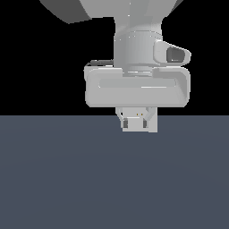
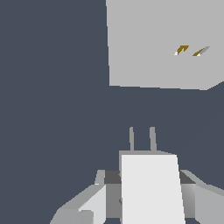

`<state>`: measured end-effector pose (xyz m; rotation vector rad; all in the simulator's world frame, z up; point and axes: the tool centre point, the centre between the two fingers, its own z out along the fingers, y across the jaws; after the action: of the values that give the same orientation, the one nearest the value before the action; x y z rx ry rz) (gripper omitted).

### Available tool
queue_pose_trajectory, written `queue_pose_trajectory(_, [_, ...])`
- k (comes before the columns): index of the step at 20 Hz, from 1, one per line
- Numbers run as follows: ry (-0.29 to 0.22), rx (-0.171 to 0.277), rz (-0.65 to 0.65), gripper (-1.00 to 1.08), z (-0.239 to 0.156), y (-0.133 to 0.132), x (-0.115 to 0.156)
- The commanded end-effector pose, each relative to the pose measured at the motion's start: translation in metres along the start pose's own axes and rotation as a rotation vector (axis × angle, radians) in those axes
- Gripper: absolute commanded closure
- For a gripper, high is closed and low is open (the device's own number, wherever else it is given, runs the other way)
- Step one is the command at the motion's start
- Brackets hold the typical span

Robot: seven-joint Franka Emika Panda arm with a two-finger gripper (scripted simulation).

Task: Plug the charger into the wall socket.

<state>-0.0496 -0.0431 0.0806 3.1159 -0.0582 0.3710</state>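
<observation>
Pincer shut tight on small white cube charger, prongs aimed off from flat grey square wall socket ahead. Could miss orange holes and bump.

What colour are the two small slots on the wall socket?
Orange-brown, on the light-grey wall socket; the wrist view shows them best.

A: What's cut off in the wrist view?
B: The wall socket runs past the edge at twelve and three o'clock. The charger is cropped at six.
A: And in the exterior view?
B: The gripper covers much of the socket; the arm is cropped at twelve. Finger contact is too small to tell.
</observation>
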Motion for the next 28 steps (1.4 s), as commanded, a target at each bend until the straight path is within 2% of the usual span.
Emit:
queue_pose_trajectory(1, [-0.001,-0.005,0.022,1.08,-0.008,0.011,0.007])
queue_pose_trajectory(6, [-0.001,-0.011,0.045,1.08,-0.016,0.023,0.014])
queue_pose_trajectory(17, [-0.001,-0.012,0.047,1.08,-0.015,0.025,0.020])
queue_pose_trajectory(28, [-0.001,-0.013,0.047,1.08,-0.007,0.026,0.055])
